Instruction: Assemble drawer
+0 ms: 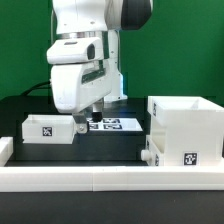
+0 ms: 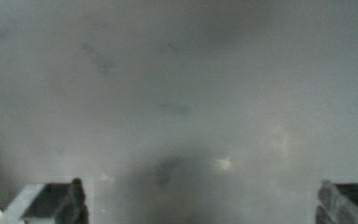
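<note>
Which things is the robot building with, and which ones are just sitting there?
For the job:
- shallow tray
- tall housing
- gripper, open, just above the tray's end

Just lying about:
- marker board
- low white rail

Gripper (image 1: pixel 86 118) hangs low over the black table (image 1: pixel 120 145), at the end of the tray (image 1: pixel 48 128) nearer the exterior view's right; can't tell if I'm touching it. Marker board (image 1: pixel 112 124) just behind. Housing (image 1: pixel 185 125) stands well apart on the exterior view's right. White rail (image 1: pixel 100 178) crosses the foreground.
</note>
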You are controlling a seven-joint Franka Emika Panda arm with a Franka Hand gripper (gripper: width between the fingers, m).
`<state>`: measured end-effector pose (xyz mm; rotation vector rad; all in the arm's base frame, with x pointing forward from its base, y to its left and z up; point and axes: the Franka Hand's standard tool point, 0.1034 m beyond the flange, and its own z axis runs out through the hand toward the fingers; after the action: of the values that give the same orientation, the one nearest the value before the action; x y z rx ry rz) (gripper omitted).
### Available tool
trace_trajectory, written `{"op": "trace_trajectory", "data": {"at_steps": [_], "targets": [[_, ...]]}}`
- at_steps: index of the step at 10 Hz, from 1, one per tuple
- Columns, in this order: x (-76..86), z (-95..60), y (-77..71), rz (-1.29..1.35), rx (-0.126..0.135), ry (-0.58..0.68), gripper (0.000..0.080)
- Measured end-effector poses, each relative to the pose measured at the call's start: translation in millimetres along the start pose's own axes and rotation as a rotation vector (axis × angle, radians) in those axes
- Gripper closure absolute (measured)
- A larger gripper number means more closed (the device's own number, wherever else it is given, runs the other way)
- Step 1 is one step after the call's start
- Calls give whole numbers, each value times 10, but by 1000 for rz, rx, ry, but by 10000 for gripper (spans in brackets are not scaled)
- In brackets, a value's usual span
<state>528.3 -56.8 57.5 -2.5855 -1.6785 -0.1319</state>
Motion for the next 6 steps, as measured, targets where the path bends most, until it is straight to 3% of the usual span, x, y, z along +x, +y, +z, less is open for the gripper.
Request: {"op": "trace_trajectory", "data": {"at_steps": [3, 5, 6], "targets": [[-213, -16, -31, 222, -11, 7, 150], [-372, -83, -67, 382, -35, 10, 150], [-495, -179, -75, 529, -64, 18, 150]]}}
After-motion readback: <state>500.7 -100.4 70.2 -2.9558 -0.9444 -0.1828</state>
